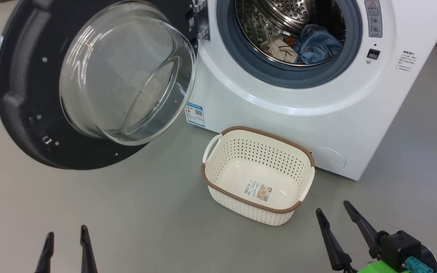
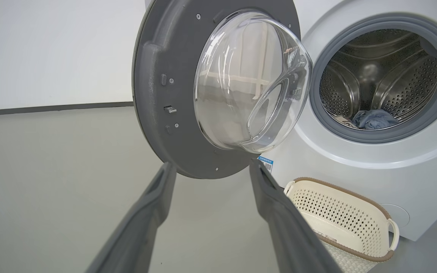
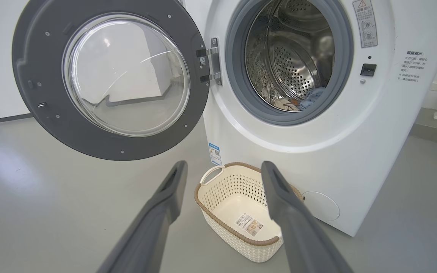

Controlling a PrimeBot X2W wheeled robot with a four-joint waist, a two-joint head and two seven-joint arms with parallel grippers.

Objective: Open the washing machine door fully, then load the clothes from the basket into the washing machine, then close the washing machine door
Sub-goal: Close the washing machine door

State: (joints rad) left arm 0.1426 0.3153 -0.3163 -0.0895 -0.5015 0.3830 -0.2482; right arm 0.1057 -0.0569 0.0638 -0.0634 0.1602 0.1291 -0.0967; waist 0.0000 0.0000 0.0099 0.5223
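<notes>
Inside the washing machine [image 1: 279, 113] lie the clothes [image 1: 317, 45], basket [image 1: 256, 155] empty, left pincer [image 1: 67, 230] and right pincer [image 1: 332, 206] spread, holding nothing; the washing machine door [image 1: 17, 94], swung wide open, cannot pinch cloth near the seal [image 1: 279, 74].

Perforated plastic basket [image 1: 218, 167]; glossy glass door [image 1: 127, 72]; perforated steel drum [image 1: 294, 11].

The washing machine door [image 1: 21, 94], a glossy black ring around a bulging clear glass bowl, hangs swung wide open at the left of the white washing machine [image 1: 279, 106]. Light blue and cream clothes [image 1: 315, 45] lie in its steel drum [image 1: 298, 11]. The cream perforated basket [image 1: 218, 167], brown-rimmed, stands upright just before the machine, a label sticker [image 1: 258, 190] on its bare bottom
</notes>
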